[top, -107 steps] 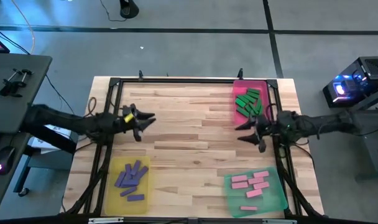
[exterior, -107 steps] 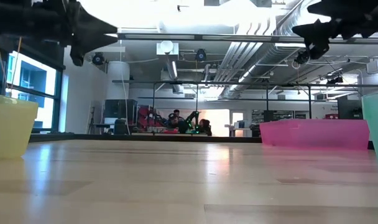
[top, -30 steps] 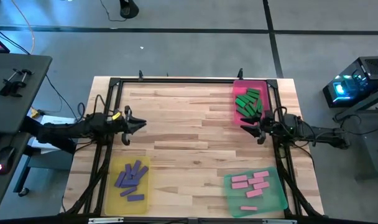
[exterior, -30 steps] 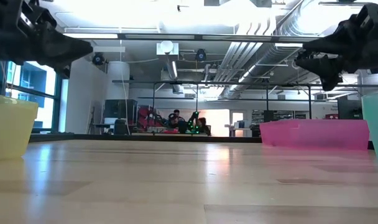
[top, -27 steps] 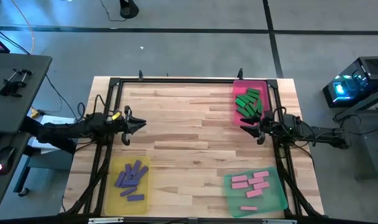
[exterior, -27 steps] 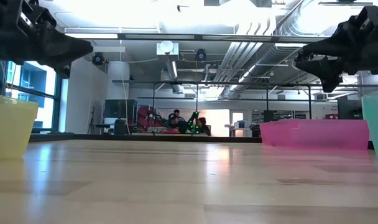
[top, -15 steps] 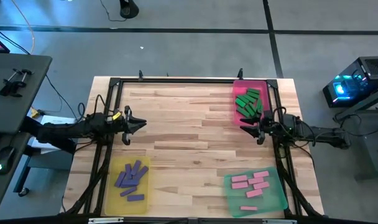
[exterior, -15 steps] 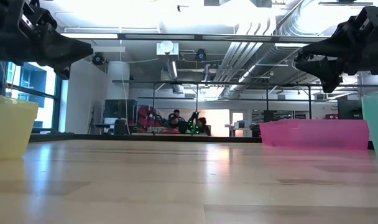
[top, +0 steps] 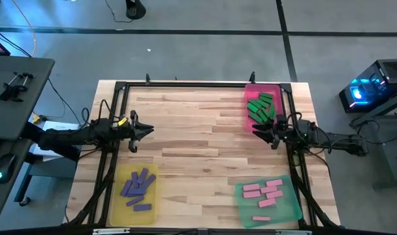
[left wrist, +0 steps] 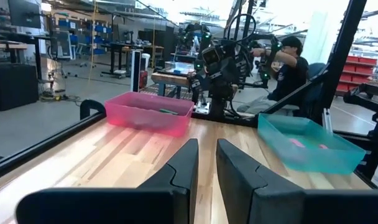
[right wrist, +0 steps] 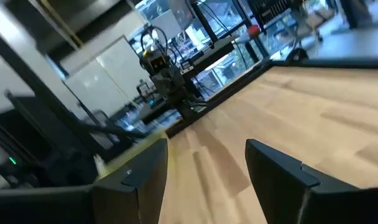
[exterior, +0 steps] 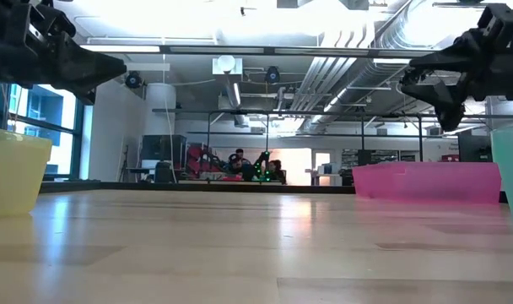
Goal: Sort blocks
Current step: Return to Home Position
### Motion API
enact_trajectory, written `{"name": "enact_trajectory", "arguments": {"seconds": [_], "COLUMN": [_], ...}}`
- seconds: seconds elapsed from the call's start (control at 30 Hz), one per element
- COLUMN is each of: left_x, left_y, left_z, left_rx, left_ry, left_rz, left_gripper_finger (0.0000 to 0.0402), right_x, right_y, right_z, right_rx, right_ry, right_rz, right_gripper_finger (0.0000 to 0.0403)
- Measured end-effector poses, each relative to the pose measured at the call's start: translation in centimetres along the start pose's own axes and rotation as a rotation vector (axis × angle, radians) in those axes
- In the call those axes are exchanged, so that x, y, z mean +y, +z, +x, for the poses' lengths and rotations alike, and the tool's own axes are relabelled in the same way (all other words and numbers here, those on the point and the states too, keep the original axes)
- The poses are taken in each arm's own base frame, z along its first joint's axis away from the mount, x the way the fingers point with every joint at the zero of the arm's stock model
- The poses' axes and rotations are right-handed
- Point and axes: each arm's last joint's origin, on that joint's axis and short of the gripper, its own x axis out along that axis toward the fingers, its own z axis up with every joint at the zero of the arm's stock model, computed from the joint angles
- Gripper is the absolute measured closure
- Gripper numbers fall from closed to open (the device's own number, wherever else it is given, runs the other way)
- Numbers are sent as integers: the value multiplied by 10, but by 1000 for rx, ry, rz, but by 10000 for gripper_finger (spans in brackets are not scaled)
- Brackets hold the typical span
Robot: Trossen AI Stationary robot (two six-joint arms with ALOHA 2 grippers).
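The blocks lie sorted in three trays. Green blocks [top: 260, 106] fill the pink tray [top: 247, 98] at the far right. Pink blocks [top: 264, 191] sit in the green tray [top: 239, 196] at the near right. Purple blocks [top: 138, 184] sit in the yellow tray [top: 117, 196] at the near left. My left gripper [top: 149, 131] hovers over the left edge, fingers together with only a slit between them [left wrist: 207, 146], holding nothing. My right gripper [top: 256, 134] hovers by the right edge, just near of the pink tray, open [right wrist: 207, 146] and empty.
A black frame rail [top: 185, 85] runs around the table. Bare wood [top: 198, 143] spans the space between the two grippers and the trays. In the low view both grippers [exterior: 121, 63] [exterior: 406, 80] hang well above the tabletop. A person [left wrist: 291, 62] sits beyond the right side.
Over the last second nothing has visibly changed. Before that, both arms drew back from nearer the table's middle toward their own side edges.
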Motion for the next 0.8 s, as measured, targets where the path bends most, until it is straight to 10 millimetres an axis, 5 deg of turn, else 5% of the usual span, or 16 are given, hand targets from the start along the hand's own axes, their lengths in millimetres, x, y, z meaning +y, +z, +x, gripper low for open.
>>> {"name": "enact_trajectory", "arguments": {"seconds": [0.2, 0.5, 0.8], "left_x": [0, 0, 0], "left_y": [0, 0, -2], "left_z": [0, 0, 0], "left_rx": [0, 0, 24], "left_ry": [0, 0, 5], "left_rz": [1, 2, 208], "left_gripper_finger": [358, 358, 358], "right_x": [0, 3, 0], "right_y": [-1, -8, -14], "right_z": [0, 2, 7], "right_rx": [6, 96, 180], "right_ry": [-5, 129, 104], "right_rz": [65, -574, -516], "right_gripper_finger": [204, 204, 204]}}
